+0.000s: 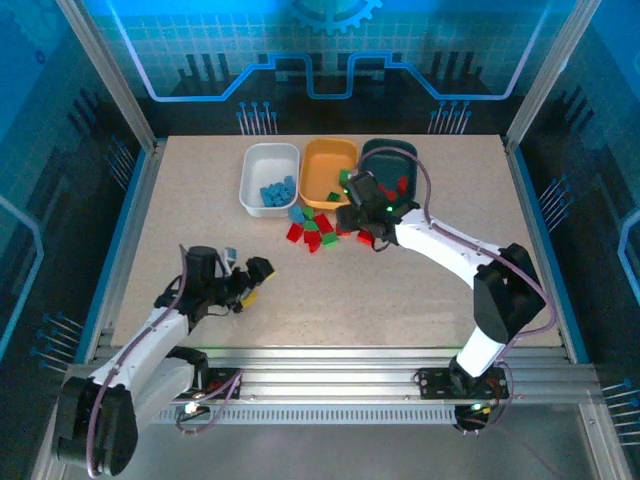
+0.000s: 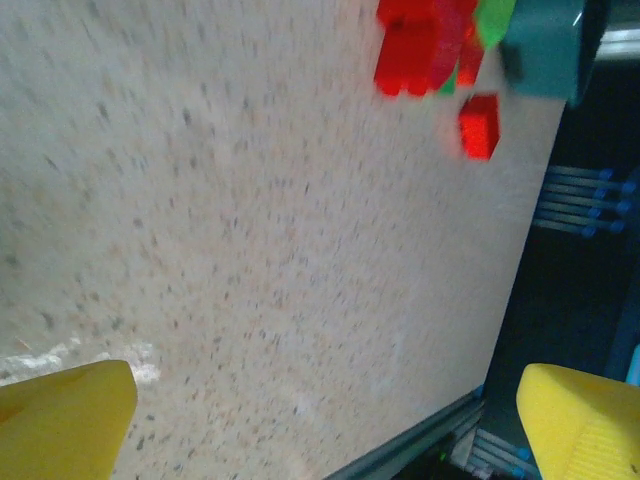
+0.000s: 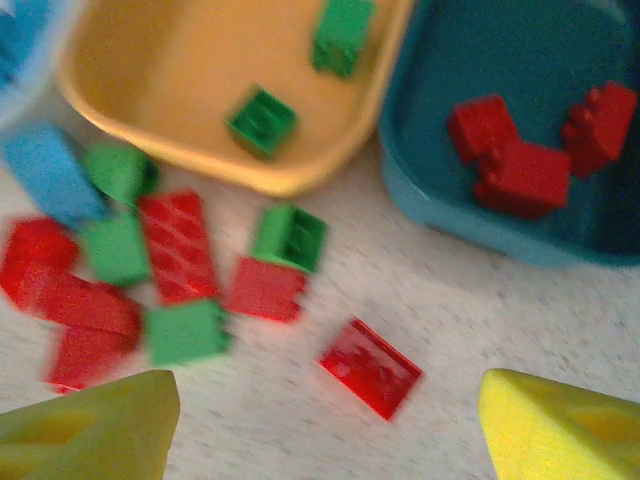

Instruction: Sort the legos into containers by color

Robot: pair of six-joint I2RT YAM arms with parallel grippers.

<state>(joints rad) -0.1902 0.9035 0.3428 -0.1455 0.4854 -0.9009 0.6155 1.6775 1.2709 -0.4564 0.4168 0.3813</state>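
Just in front of the trays, loose legos [image 3: 175,245] lie scattered. Greens are in the orange-yellow tray [image 3: 170,70] and reds in the teal tray [image 3: 500,40]. The right gripper [image 3: 325,425] hangs above, jaws spread, empty — the left gripper [image 2: 320,425] is wide open too. Bricks look light, rigid, slick — I'd pinch that stray red brick [image 3: 370,367] across its flat sides.
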